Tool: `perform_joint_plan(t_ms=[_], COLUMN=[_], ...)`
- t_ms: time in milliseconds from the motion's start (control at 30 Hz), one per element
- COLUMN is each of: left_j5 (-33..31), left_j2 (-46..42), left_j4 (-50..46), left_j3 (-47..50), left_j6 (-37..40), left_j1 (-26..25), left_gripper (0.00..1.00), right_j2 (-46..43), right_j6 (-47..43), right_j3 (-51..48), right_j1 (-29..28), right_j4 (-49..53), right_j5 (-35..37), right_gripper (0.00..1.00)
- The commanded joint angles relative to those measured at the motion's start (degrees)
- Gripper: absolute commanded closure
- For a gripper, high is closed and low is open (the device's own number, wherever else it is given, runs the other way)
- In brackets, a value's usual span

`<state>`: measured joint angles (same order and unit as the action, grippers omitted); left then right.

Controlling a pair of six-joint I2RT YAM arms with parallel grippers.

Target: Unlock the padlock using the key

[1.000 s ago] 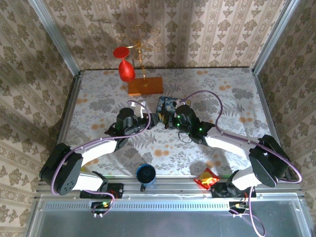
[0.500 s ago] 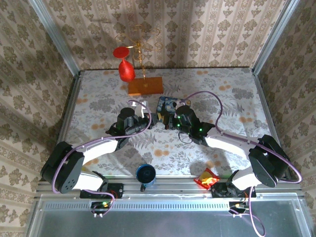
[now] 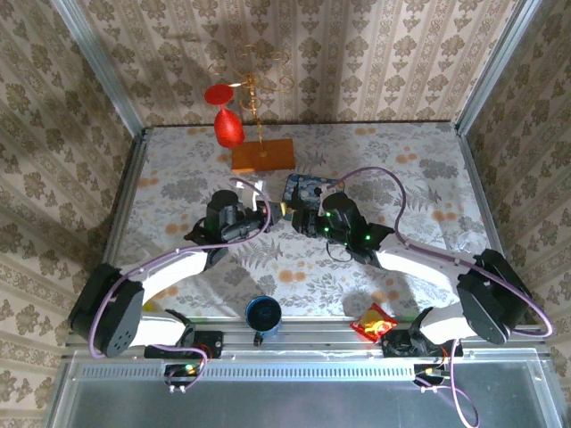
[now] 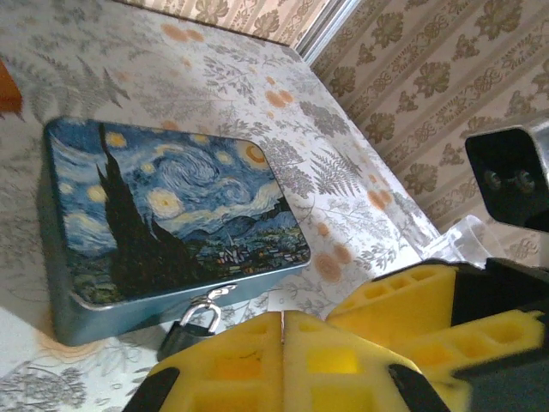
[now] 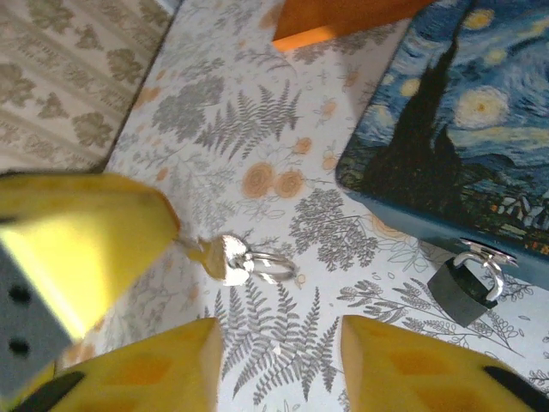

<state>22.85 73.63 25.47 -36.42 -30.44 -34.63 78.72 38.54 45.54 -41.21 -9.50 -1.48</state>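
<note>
A small dark padlock (image 5: pixel 463 287) with a silvery shackle hangs from the hasp on the near side of the blue starry-night tin (image 3: pixel 308 187); it lies on the cloth, also seen at the padlock (image 4: pixel 190 330). My left gripper (image 4: pixel 283 330) is shut, its yellow finger (image 5: pixel 77 232) pinching a silvery key (image 5: pixel 225 257) with a wire ring. The key hangs left of the padlock, apart from it. My right gripper (image 5: pixel 279 343) stands open over bare cloth, just below the key and near the left gripper (image 3: pixel 278 210).
An orange wooden base (image 3: pixel 263 153) with a gold stand and a red glass stands behind the tin. A blue cup (image 3: pixel 263 314) and a red snack packet (image 3: pixel 375 321) sit at the near edge. Patterned walls close in the table (image 3: pixel 419 178).
The left wrist has drawn slightly left and the right wrist has shifted a little right and nearer. Tin and padlock have not moved.
</note>
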Motion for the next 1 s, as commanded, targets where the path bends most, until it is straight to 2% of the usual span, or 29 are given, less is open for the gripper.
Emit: perform_joint_plan(t_ms=[0,133,200,300,467,600,733,967], left_j5=[4.34,10.94,17.6,24.78,31.5,35.47,35.9,39.0], left_j2=[-5.07,-7.93,-8.53,-9.17,-10.29,-11.13,-11.24,-11.05], left_j4=[-10.13,-19.43,-22.89,-23.99,-22.28,-19.91,-18.53,-15.44], left_j3=[-3.79,-6.67,-8.13,-8.92,-9.27,-9.06,-8.93,-8.57], left_j6=[11.65,19.97,23.48,25.55,26.03,25.12,24.12,22.2], left_j1=[1.48,2.35,2.46,2.38,2.38,2.38,2.46,2.46], left_gripper=[1.0,1.0,1.0,1.0,1.0,1.0,1.0,1.0], right_j2=[-4.84,-9.09,-10.99,-12.43,-13.06,-13.07,-13.02,-13.83], right_j6=[-4.24,-7.37,-8.83,-11.25,-15.29,-17.29,-17.67,-18.16], right_j3=[-1.59,-4.18,-5.48,-5.99,-4.62,-3.36,-3.22,-3.42], right_j1=[1.57,3.47,4.35,4.88,5.0,5.09,5.09,5.09], right_j4=[0.89,-0.95,-3.32,-5.52,-6.33,-4.61,-6.03,-6.14], right_j5=[-6.02,-12.9,-17.61,-23.83,-33.82,-37.22,-41.15,-41.81], right_gripper=[0.52,0.51,0.51,0.51,0.56,0.59,0.63,0.65])
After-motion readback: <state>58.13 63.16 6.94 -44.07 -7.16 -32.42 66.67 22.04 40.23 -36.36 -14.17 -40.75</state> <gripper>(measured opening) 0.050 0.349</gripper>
